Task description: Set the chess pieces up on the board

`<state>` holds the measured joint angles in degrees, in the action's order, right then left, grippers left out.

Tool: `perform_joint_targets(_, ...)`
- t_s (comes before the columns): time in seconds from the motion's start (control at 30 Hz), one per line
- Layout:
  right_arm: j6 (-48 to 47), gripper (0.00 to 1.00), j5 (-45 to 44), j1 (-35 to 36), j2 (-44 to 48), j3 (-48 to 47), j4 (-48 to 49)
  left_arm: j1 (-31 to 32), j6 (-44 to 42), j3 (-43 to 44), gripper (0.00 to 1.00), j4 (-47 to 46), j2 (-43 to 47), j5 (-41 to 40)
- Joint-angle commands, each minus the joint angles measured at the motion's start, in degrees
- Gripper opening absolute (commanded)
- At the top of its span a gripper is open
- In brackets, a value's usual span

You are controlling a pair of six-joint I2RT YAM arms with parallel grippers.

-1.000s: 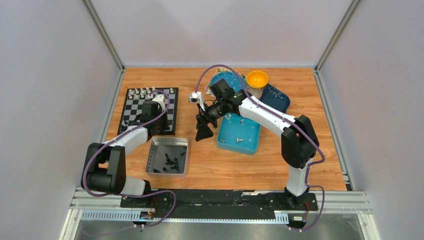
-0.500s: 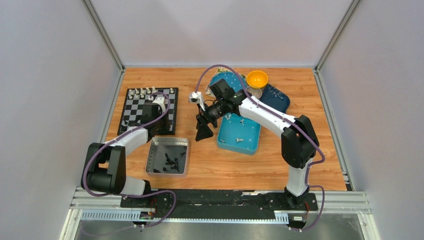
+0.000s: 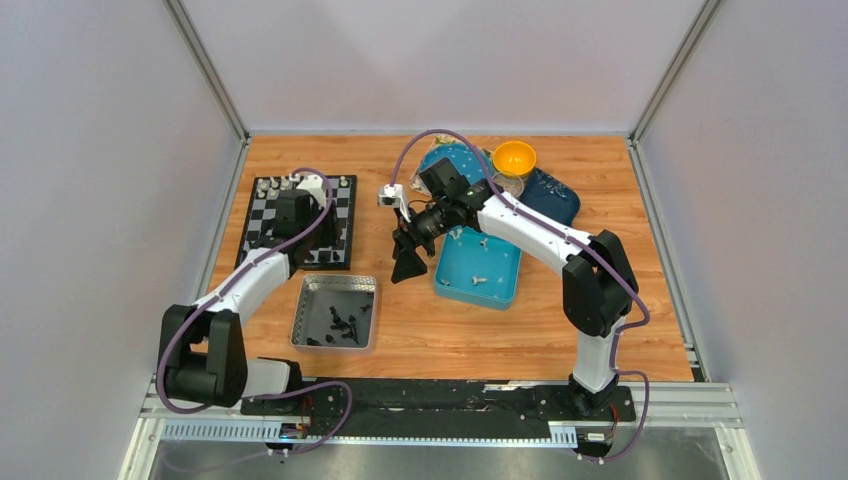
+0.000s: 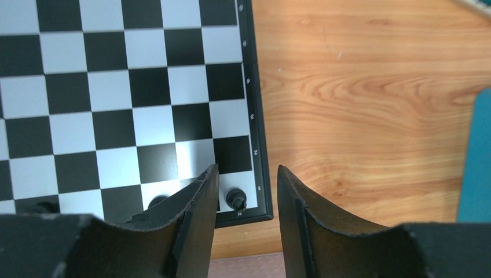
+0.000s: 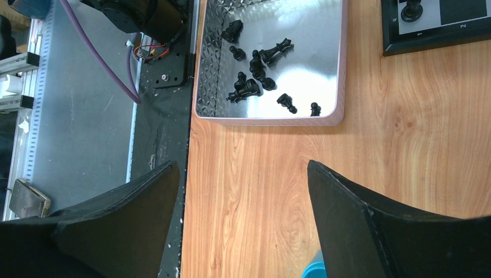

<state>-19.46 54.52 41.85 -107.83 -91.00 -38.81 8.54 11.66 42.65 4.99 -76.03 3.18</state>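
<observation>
Moved toward 12 o'clock over the board (image 3: pixel 255 222), the left gripper (image 4: pixel 247 169) is shown with jaws parted, nothing held; a black piece (image 4: pixel 235 198) stands free on the corner square below its fingers. Cream pieces (image 3: pixel 285 184) line the board's 12 o'clock edge. Further black pieces (image 3: pixel 340 322) lie in the silver tray (image 3: pixel 297 315), at 5 o'clock from the board. The right gripper (image 3: pixel 408 262) hangs wide open and empty above the bench (image 3: pixel 450 340).

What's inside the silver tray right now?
Only black chess pieces: loose, several lying on their sides, bunched together on the floor of the silver tray. No cream ones are visible. Pieces in the cluster overlap, so an exact count isn't possible.
</observation>
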Motion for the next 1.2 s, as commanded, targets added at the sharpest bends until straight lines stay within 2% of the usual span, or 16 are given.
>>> perform_joint_targets(0.0,-2.1,0.84,0.6,0.1,2.2,-0.6,-0.4,0.3,1.3,4.2,0.51,0.7,4.4,1.4)
perform_joint_targets(0.17,-4.0,0.84,0.2,0.1,2.8,-1.4,-2.2,0.2,2.6,4.5,0.6,1.8,10.3,0.6)
perform_joint_targets(0.27,-5.2,0.84,-0.5,0.1,3.9,-1.5,-3.3,0.2,3.0,3.1,0.7,2.3,15.4,-0.4)
perform_joint_targets(0.37,-7.1,0.85,-1.4,0.2,5.2,-1.2,-4.2,0.2,3.1,0.5,0.82,2.6,21.7,-0.8)
perform_joint_targets(0.4,-7.9,0.85,-1.7,0.2,5.9,-1.0,-4.3,0.3,3.5,-0.2,0.9,2.7,25.0,-1.6)
perform_joint_targets(0.57,-9.5,0.85,-3.1,0.1,7.9,0.0,-4.6,0.3,7.9,-4.2,0.93,6.6,35.2,-3.1)
perform_joint_targets(0.8,-9.4,0.86,-4.0,0.1,10.6,1.0,-4.8,0.3,12.7,-1.3,0.93,20.5,43.4,0.2)
perform_joint_targets(1.0,-7.9,0.9,-5.2,0.2,10.3,-0.3,-6.4,0.3,12.4,1.9,0.93,31.7,44.7,0.7)
perform_joint_targets(1.17,-13.6,0.91,-9.8,0.1,10.8,-2.3,-11.9,0.2,7.7,3.7,0.93,38.5,41.8,2.6)
